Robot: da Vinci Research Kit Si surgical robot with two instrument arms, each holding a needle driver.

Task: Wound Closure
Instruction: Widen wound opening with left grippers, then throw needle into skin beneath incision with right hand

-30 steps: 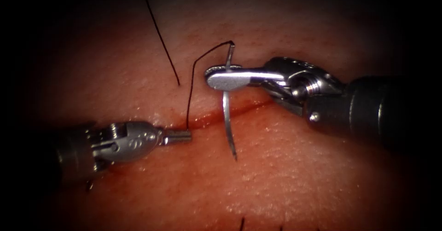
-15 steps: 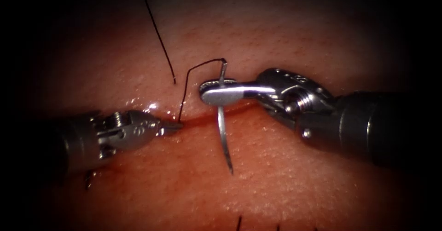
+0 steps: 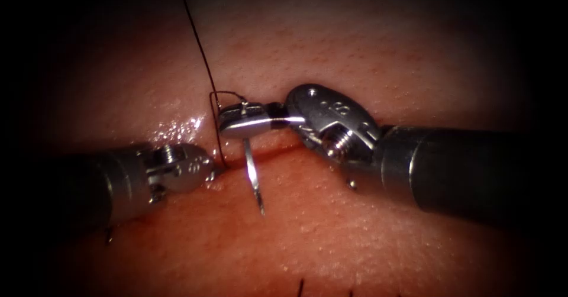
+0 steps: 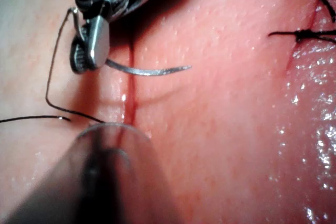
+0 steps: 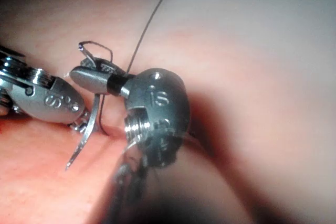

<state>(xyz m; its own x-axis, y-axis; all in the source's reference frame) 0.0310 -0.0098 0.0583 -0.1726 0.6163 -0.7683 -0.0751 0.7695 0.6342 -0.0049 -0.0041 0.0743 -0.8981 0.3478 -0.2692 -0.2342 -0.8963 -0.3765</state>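
Observation:
My right tool (image 3: 234, 124) reaches in over the cut (image 3: 284, 149) with its jaws shut on the curved needle (image 3: 253, 173) close to the tail end. The needle hangs free of the tissue (image 3: 355, 232), with its tip just above the skin on the near side of the cut. Black thread (image 3: 212, 125) loops from the tail down to the cut, where my left tool (image 3: 213, 170) is shut on it. The left wrist view has the needle (image 4: 147, 71) lying across the cut (image 4: 128, 98) in the right tool (image 4: 89, 45). The right wrist view shows the needle (image 5: 89, 129) and both tools (image 5: 86, 80) (image 5: 76, 121).
A long strand of thread (image 3: 195, 36) runs up from the far side of the cut. Tied black stitches (image 4: 310, 35) lie further along the wound, and cut ends (image 3: 300, 285) show at the near edge. Red fluid (image 3: 269, 152) lines the cut.
The right tool has carried the needle left and lower, close to the left tool, and its wrist has turned. The thread loop has shrunk. The left tool has moved a little to the right.

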